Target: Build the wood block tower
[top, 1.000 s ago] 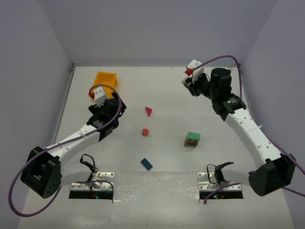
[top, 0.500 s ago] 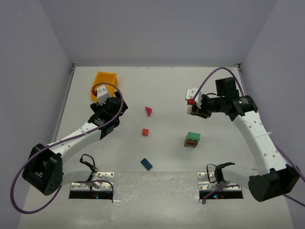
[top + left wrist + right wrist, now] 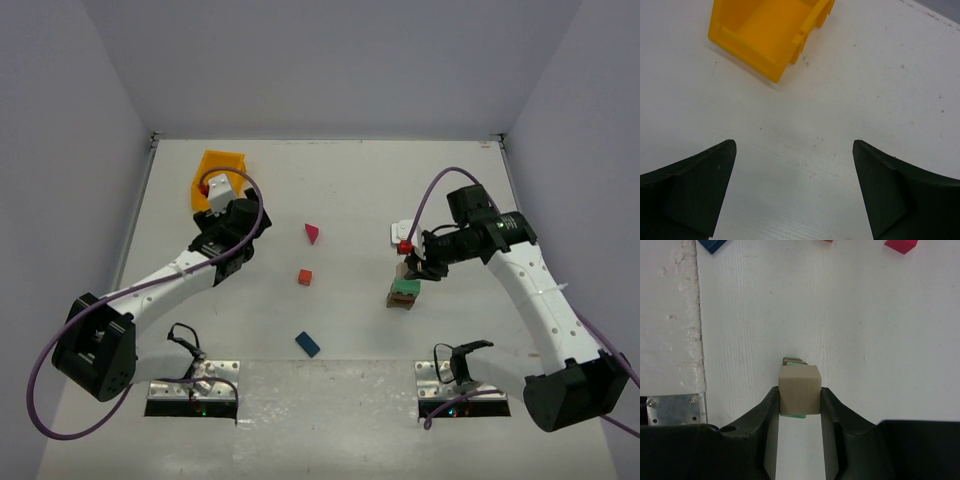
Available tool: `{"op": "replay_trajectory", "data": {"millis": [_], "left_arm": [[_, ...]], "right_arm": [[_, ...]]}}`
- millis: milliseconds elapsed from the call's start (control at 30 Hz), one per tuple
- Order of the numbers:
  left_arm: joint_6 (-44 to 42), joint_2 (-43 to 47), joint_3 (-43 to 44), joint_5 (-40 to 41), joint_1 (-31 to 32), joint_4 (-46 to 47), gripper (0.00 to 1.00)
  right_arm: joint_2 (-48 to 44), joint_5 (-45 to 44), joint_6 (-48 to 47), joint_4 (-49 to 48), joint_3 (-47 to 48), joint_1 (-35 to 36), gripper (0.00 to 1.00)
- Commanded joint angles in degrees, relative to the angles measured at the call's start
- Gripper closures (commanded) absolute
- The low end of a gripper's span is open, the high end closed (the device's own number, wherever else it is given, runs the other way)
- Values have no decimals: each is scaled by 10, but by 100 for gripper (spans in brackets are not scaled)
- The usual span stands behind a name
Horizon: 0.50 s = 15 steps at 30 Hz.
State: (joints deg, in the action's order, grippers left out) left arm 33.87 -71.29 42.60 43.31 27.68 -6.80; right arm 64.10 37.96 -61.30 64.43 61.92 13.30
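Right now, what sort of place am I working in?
Probably a lab test cell: a white table boxed in by plain pale walls, a left arm and right arm bolted at its near edge, with small wood blocks and a yellow bin laid out.

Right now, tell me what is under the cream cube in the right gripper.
Edges of a green block peek out beneath the cream cube, with a brown block under that. The cube hides most of both; contact cannot be seen.

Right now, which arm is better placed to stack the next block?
Right: the right hand grips a cream block directly over the tower, while the left hand hangs open near the yellow bin.
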Motion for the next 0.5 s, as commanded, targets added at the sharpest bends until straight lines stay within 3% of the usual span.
{"op": "replay_trajectory", "data": {"millis": [0, 467], "left_arm": [[0, -1, 30, -1, -3, -4, 0], [1, -35, 56, -9, -4, -21, 0]], "right_arm": [[-20, 5, -1, -11, -34, 1, 94], [-16, -48, 83, -94, -63, 7, 91]]}}
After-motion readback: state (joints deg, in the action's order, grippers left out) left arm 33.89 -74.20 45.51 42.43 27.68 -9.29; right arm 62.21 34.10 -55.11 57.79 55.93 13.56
